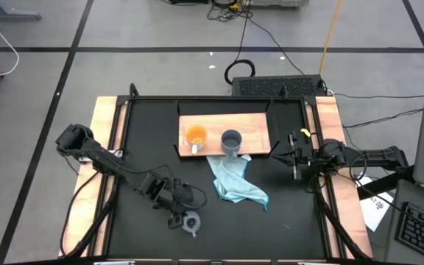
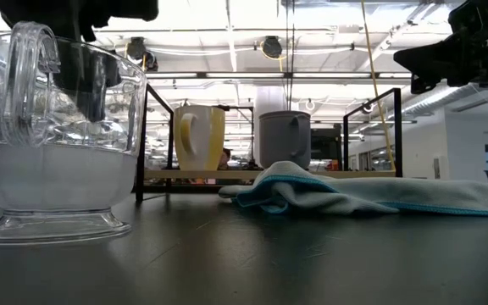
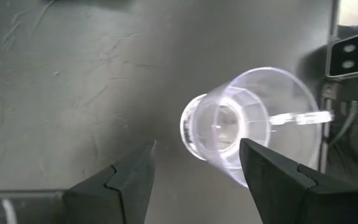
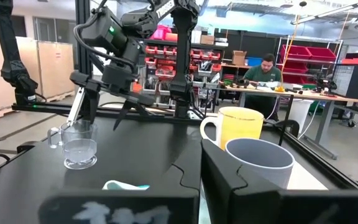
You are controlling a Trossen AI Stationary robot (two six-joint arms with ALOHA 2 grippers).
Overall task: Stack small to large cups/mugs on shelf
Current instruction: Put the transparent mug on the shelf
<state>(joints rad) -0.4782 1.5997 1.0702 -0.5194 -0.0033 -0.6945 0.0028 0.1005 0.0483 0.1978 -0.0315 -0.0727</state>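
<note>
On the black tabletop [image 1: 153, 140] the left gripper [image 1: 185, 218] hovers, jaws released, over the glass cup [image 1: 191, 221]; right gripper [image 1: 294, 156] jaws clenched.

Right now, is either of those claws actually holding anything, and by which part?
Nothing is held. The left gripper hangs open above the clear glass cup, not touching it; the right gripper is shut, empty, beside the shelf.

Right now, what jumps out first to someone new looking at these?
The clear glass cup stands upright on the black tabletop at the near edge, with the left end effector open just above it. Behind, the orange mug and grey-blue mug stand side by side on the wooden shelf, a light blue cloth crumpled before it.
</note>
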